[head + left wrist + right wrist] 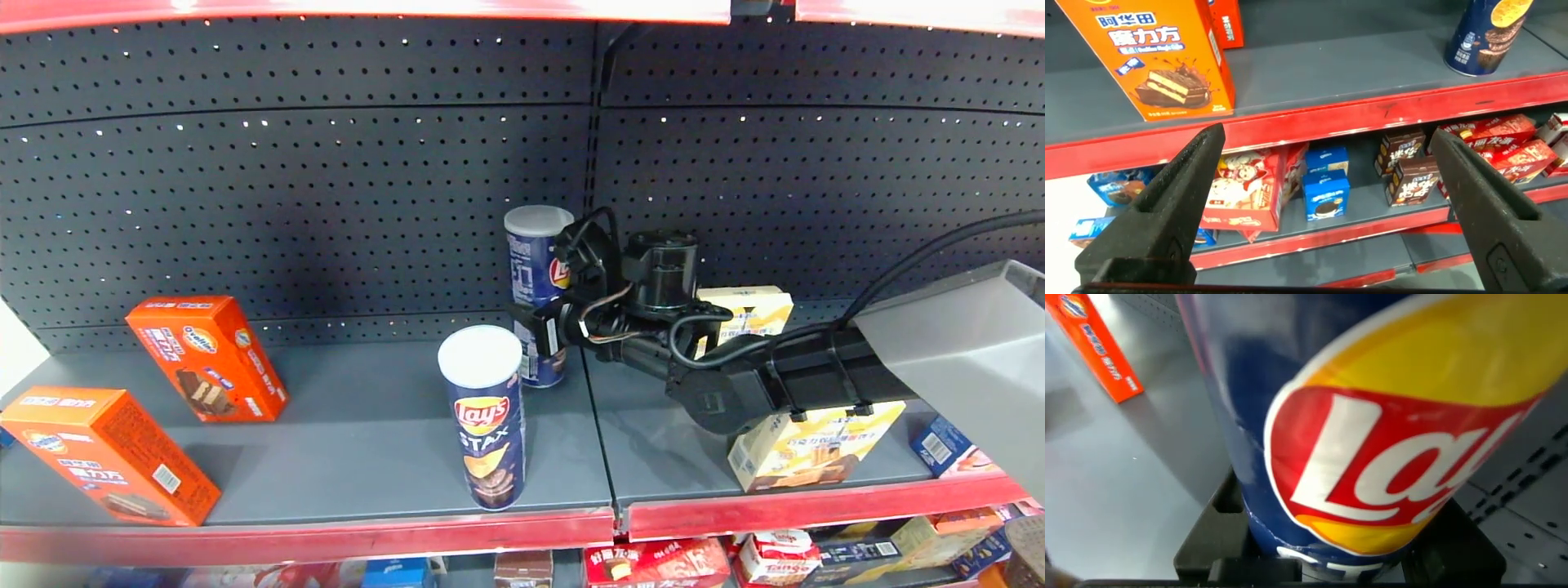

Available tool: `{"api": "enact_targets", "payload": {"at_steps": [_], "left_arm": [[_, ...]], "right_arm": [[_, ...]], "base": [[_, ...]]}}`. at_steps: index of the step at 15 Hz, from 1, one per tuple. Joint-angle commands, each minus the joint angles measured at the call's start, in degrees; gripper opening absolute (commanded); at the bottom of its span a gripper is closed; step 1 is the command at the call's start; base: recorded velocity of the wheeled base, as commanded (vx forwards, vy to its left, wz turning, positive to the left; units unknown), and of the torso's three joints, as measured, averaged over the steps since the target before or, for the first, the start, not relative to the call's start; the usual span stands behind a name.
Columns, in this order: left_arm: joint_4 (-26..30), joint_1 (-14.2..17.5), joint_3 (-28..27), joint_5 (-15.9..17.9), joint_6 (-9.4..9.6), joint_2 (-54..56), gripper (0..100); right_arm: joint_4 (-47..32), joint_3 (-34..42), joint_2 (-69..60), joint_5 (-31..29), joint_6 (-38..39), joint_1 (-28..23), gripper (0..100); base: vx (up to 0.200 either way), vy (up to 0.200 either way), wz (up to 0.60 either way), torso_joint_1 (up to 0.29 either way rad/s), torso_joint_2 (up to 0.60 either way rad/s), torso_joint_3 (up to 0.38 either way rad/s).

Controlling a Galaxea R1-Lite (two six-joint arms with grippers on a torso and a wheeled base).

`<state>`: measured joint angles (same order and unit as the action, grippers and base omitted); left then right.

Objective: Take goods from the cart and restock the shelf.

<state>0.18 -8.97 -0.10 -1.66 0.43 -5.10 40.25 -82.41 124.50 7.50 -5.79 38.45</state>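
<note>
Shelf (359, 425) of grey metal with a red front edge, backed by a dark pegboard (326, 204), spans the head view. The right arm (800, 376) reaches in from the right side over the board toward the back. Two orange boxes stand on the left part: the near orange box (106, 453) at the front edge, turned at an angle, and the far orange box (208, 359) behind it, closer to the pegboard. On the right part a cream box (808, 449) stands near the front edge under the arm, and a second cream box (747, 310) is at the back, partly hidden by the wrist. A small blue box (943, 445) lies at the far right. The front chip can (486, 416) stands upright near the front edge, about mid-shelf. The rear chip can (531, 253) is upright just behind it, near the pegboard; whether its base touches the board cannot be told. The right gripper (535, 327) is clamped on this rear chip can at mid-height, fingers against its sides. The left gripper (1327, 137) hangs in front of the red edge with its fingers (1167, 220) spread wide apart and nothing between them, facing packaged snacks (1323, 184) on the lower level.
</note>
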Motion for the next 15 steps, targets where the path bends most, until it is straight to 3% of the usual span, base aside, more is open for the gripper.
{"api": "enact_targets", "payload": {"at_steps": [1,4,9,15], "left_arm": [[-0.01,0.01,0.01,-0.1,0.1,-0.09,100],[-0.01,0.01,0.01,-0.19,0.1,-0.09,100],[-0.01,0.01,0.01,-0.54,0.19,-0.09,100],[-0.01,0.01,0.01,-0.54,0.19,-0.09,100]], "right_arm": [[0.0,-1.18,1.88,0.06,0.08,-0.04,0],[0.09,-3.55,3.73,-0.64,0.08,-0.13,0],[0.35,-8.12,7.77,-6.62,-0.01,-0.04,0],[0.62,-8.65,9.35,-7.59,-0.01,-0.04,0]], "base": [[0.0,0.0,0.0,0.0,0.0,0.0],[0.0,0.0,0.0,0.0,0.0,0.0],[0.0,0.0,0.0,0.0,0.0,0.0],[0.0,0.0,0.0,0.0,0.0,0.0]]}}
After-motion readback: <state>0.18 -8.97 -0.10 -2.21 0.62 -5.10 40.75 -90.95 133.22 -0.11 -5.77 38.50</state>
